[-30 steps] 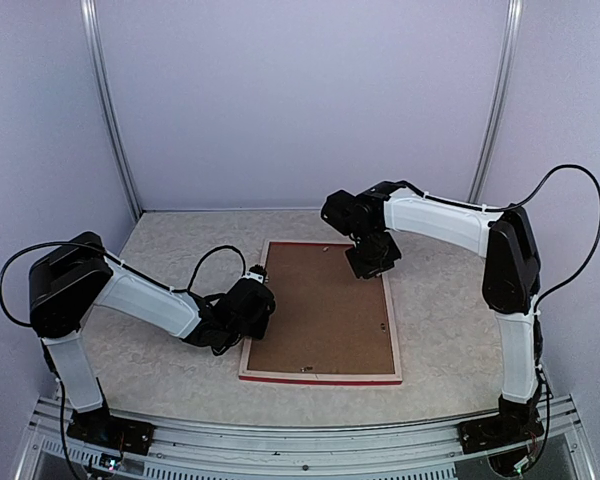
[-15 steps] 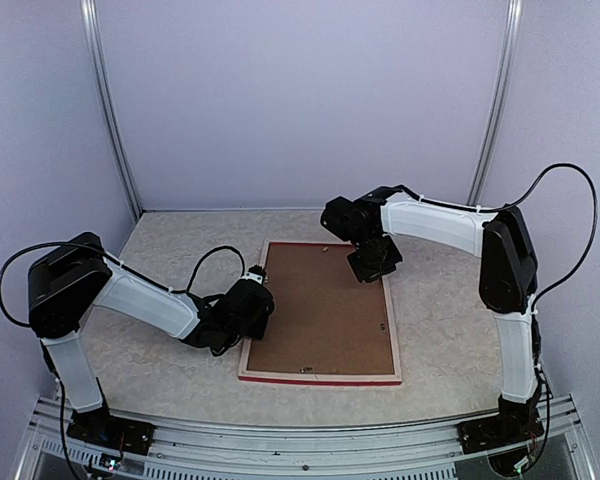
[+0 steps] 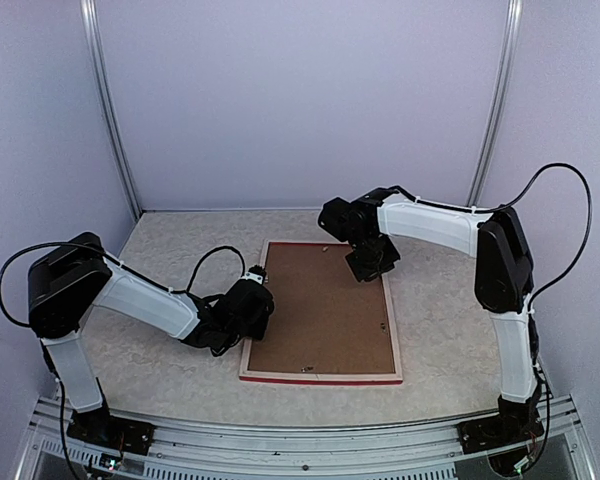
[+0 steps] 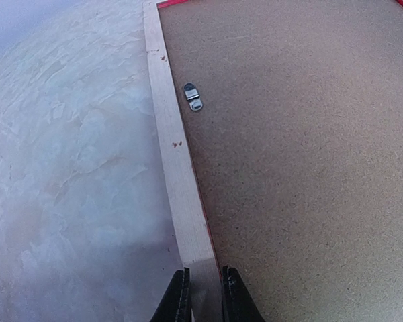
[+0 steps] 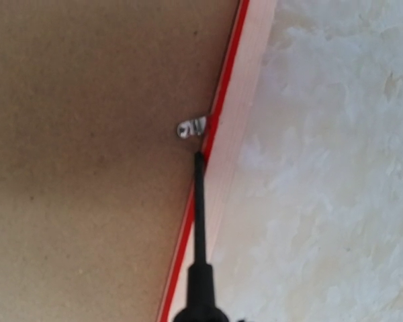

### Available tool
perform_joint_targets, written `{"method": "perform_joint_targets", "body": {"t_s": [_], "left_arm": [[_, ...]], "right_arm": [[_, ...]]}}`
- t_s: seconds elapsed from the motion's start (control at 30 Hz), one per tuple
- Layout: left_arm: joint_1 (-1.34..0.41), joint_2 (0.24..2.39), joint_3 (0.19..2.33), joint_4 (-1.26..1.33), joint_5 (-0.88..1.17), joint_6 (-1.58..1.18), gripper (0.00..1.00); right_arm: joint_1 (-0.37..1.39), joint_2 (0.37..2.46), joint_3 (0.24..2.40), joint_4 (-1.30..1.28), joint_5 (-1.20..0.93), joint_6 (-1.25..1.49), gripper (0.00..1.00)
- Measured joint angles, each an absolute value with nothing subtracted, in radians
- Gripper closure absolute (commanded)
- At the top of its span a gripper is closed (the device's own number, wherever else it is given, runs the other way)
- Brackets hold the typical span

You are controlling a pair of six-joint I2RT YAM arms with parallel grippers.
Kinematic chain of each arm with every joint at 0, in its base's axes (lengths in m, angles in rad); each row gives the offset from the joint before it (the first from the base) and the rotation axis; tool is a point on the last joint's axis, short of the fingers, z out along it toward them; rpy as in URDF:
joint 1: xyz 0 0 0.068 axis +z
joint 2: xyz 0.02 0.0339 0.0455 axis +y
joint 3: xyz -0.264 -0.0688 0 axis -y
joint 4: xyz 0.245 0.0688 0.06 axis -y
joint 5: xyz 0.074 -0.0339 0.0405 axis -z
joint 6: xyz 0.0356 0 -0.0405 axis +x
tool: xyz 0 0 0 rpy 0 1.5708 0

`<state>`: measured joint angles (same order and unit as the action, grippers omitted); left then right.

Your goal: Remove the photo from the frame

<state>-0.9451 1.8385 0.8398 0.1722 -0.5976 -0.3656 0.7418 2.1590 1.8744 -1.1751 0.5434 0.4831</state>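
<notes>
The pale, bumpy desk (image 3: 160, 250) holds the frame (image 3: 320, 378) near its middle, between the two arms. The frame lies flat with its back up. Its long sides run from the near edge toward the back wall. The brown backing board (image 3: 320, 310) fills the frame. The photo does not show from this side.

The left pincer (image 4: 203, 305) is low at the frame's left long side. Its two fingers are nearly together, pinching the pale wood rail between them. The right pincer (image 3: 372, 262) hangs over the far right corner of the frame. It grips a thin screwdriver (image 5: 199, 221), but its fingers do not show in its own camera.

The screwdriver points along the red right rim. Its tip is just beside a small metal clip (image 5: 191, 127); whether they touch cannot be told. Another small clip (image 4: 193, 96) sits on the board by the left rail.
</notes>
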Motion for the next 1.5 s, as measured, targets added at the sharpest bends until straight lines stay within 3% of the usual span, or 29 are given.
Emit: {"method": "perform_joint_targets", "body": {"t_s": [0.67, 1.13, 1.27, 1.5], "left_arm": [[-0.969, 1.837, 0.820, 0.244, -0.561, -0.300, 0.90], [-1.065, 1.857, 0.820, 0.303, -0.514, -0.218, 0.90], [-1.098, 1.846, 0.820, 0.311, -0.428, -0.187, 0.85], [-1.002, 1.652, 0.805, 0.221, -0.042, -0.187, 0.72]], "right_arm": [[0.683, 2.374, 2.173, -1.062, 0.626, 0.281, 1.00], [0.649, 2.533, 2.353, -0.728, 0.363, 0.149, 1.00], [0.664, 2.521, 2.277, -0.607, 0.196, 0.115, 1.00], [0.743, 2.297, 1.769, -0.310, -0.050, 0.022, 1.00]]}}
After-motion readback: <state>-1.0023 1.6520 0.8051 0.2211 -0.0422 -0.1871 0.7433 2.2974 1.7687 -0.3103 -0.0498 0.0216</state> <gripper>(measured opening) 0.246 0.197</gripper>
